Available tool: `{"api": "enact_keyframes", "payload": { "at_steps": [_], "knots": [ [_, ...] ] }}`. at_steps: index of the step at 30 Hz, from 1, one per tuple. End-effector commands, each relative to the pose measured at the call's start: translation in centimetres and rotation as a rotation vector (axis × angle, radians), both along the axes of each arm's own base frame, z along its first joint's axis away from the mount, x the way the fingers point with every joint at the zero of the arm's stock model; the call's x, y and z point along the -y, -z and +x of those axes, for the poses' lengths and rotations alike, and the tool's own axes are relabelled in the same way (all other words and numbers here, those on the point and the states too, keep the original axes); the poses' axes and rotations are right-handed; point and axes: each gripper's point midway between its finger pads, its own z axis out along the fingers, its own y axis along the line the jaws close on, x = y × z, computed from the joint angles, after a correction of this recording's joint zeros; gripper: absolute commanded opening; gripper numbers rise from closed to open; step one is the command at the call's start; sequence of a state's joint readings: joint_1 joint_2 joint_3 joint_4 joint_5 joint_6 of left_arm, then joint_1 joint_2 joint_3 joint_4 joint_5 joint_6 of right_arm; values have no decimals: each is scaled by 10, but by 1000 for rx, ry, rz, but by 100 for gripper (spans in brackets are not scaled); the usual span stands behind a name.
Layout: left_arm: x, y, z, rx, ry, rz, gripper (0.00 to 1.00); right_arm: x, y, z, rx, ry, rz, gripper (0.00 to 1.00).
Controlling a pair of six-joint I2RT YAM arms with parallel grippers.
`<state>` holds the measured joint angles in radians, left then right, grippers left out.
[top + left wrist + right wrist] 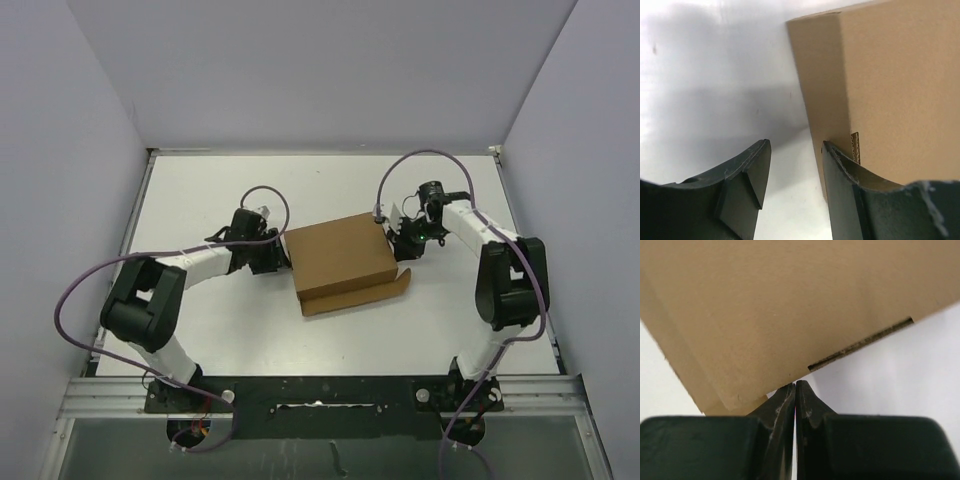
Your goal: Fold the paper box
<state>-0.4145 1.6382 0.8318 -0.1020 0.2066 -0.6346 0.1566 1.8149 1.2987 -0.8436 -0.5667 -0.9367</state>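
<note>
The brown cardboard paper box (pixel 338 258) lies in the middle of the white table, its lid down and a front flap sticking out at its near right. My left gripper (pixel 280 252) is at the box's left side. In the left wrist view the left gripper (pixel 796 150) is open, and its right finger (pixel 850 185) touches the box's side wall (pixel 822 80). My right gripper (pixel 400 240) is at the box's right side. In the right wrist view the right gripper (pixel 795 386) is shut and empty, its tips against the box's lower edge (pixel 790 315).
The white table (pixel 250 340) is walled in by pale panels at the back and sides. A black rail (pixel 320 395) with the arm bases runs along the near edge. Purple cables loop above both arms.
</note>
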Motion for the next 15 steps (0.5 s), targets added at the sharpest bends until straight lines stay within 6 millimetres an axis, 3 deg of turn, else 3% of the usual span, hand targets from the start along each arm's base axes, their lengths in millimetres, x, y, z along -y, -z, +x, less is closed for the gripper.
{"api": "enact_keyframes", "payload": {
  "at_steps": [1, 9, 15],
  "knots": [
    [38, -30, 35, 82, 139, -100, 45, -27, -28, -39, 2, -60, 138, 0],
    [51, -28, 73, 57, 212, -56, 46, -38, -22, -87, -38, -103, 147, 1],
    [39, -20, 97, 33, 218, 1, 47, -54, -15, -116, -72, -164, 134, 3]
  ]
}}
